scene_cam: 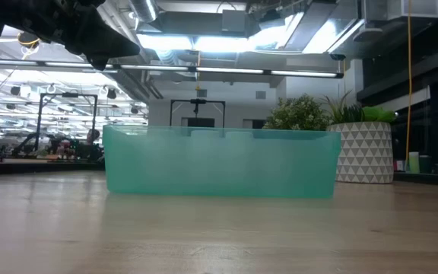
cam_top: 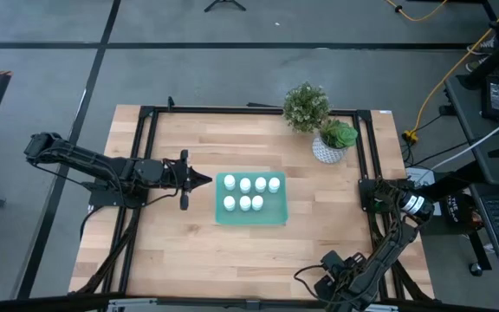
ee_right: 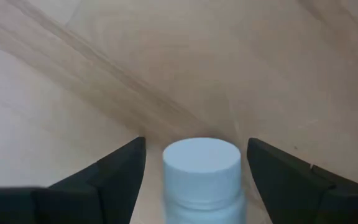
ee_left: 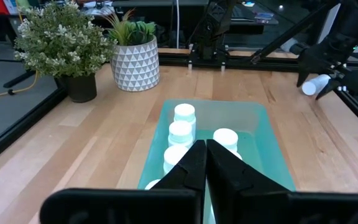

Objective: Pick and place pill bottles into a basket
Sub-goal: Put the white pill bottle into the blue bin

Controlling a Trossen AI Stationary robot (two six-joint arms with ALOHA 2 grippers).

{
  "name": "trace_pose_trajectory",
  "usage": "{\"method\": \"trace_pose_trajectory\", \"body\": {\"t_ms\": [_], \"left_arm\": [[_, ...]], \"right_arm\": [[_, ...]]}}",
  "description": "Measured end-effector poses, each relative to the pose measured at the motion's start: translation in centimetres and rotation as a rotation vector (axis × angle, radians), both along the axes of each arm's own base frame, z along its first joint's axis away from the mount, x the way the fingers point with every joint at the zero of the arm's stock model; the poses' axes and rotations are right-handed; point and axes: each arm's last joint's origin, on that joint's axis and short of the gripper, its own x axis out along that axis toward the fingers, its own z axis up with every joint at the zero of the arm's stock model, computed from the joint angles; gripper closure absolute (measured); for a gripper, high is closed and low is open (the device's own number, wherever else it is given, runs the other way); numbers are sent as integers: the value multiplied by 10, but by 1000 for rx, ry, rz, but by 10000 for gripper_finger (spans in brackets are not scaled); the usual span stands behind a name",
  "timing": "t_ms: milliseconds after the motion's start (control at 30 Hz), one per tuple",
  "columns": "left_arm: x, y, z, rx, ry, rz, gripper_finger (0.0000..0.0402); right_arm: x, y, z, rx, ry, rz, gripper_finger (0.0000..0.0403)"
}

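A white bottle (ee_right: 201, 169) stands between the right gripper's (ee_right: 197, 180) part-open fingers, untouched, on the bench (cam_top: 180, 251) well apart from the basket (cam_top: 251, 211), where seven bottles (cam_top: 245, 185) already stand. Closing off-centre could tip it. The left gripper (ee_left: 205, 163), shut and empty, hovers just before the basket's edge

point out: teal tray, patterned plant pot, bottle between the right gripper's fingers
teal tray (scene_cam: 219, 171), low view, middle of its front wall.
patterned plant pot (ee_left: 134, 63), left wrist view, its triangle-patterned side.
pill bottle (ee_right: 201, 163), right wrist view, its round white cap, with an open finger on each side and a gap to both.
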Motion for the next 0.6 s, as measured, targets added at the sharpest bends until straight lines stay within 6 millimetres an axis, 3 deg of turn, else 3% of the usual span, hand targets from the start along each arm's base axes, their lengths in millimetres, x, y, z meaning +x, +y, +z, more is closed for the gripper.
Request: {"method": "trace_pose_trajectory", "body": {"t_ms": [300, 600], "left_arm": [[0, 0, 0, 0, 1, 1, 393], [0, 0, 0, 0, 0, 0, 397]], "right_arm": [[-1, 0, 0, 7, 25, 24, 133], [-2, 0, 0, 22, 59, 30, 221]]}}
